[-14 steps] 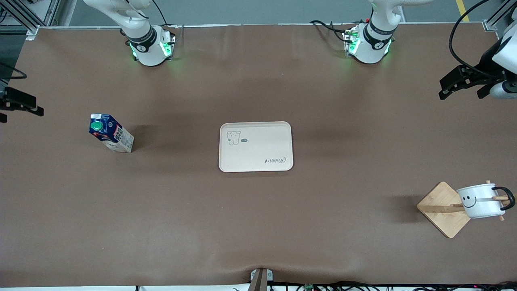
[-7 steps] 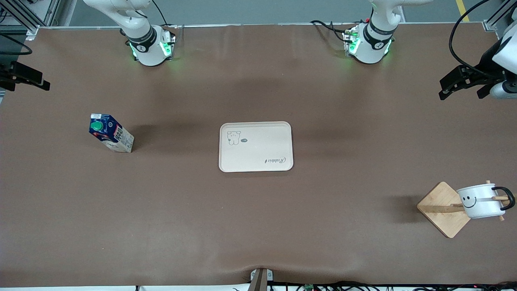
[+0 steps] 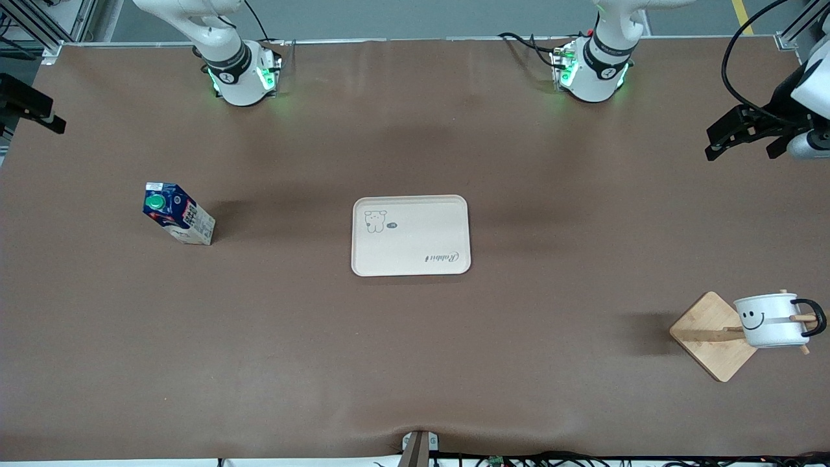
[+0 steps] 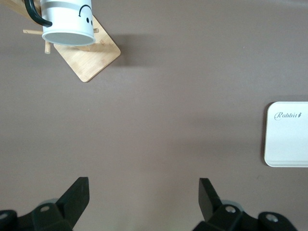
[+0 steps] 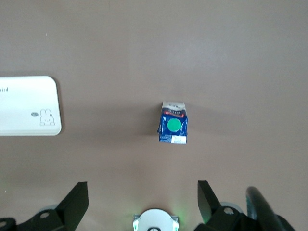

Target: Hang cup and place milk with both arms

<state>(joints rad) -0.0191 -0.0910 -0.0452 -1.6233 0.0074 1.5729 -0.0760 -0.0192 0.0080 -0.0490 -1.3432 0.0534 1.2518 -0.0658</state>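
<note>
The white smiley cup (image 3: 770, 320) hangs by its black handle on a peg of a wooden rack (image 3: 708, 334) at the left arm's end of the table; it also shows in the left wrist view as the cup (image 4: 67, 21). The blue milk (image 3: 176, 218) carton stands upright toward the right arm's end, seen from above as the milk (image 5: 173, 128) with its green cap. My left gripper (image 3: 739, 153) (image 4: 143, 191) hangs open and empty over the table's edge at the left arm's end. My right gripper (image 3: 35, 111) (image 5: 143, 192) is open and empty over the edge at the right arm's end.
A cream tray (image 3: 410, 256) with a rabbit print lies at the table's middle, between milk and rack, with nothing on it. The rack's square base (image 4: 91, 57) sits on the brown mat. The arms' green-lit bases (image 3: 243, 78) stand along the table's robot side.
The right gripper has drawn away from the milk toward the robots' side at the table's edge. The left gripper, cup, milk and tray stay where they were.
</note>
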